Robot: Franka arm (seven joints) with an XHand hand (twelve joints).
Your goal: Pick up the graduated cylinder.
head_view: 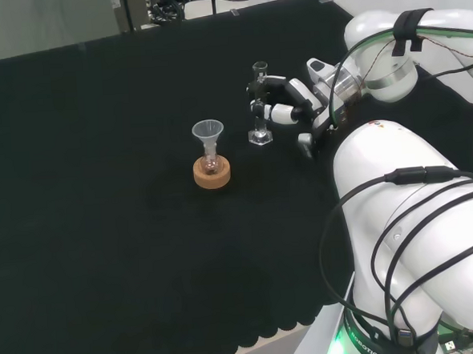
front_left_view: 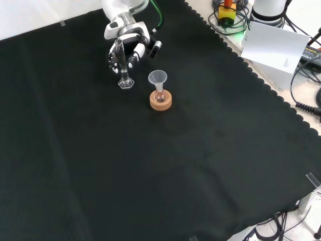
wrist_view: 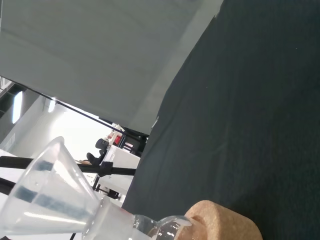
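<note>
The graduated cylinder [head_view: 260, 102], a slim clear tube on a hexagonal foot, stands upright on the black cloth [head_view: 101, 193]. In the head view the hand [head_view: 287, 103] reaches it from the right, with its fingers curled round the tube's upper half. From the front, the cylinder [front_left_view: 122, 68] shows just before the hand [front_left_view: 131, 46], with fingers on both sides of it. Its foot [front_left_view: 125, 84] looks to be resting on the cloth.
A small round flask with a clear funnel [head_view: 207, 132] in its neck sits on a cork ring [head_view: 212, 174] close to the cylinder, also seen from the front as the cork ring [front_left_view: 161, 100]. The wrist view shows the funnel [wrist_view: 45, 200] and cork ring [wrist_view: 225, 222] near.
</note>
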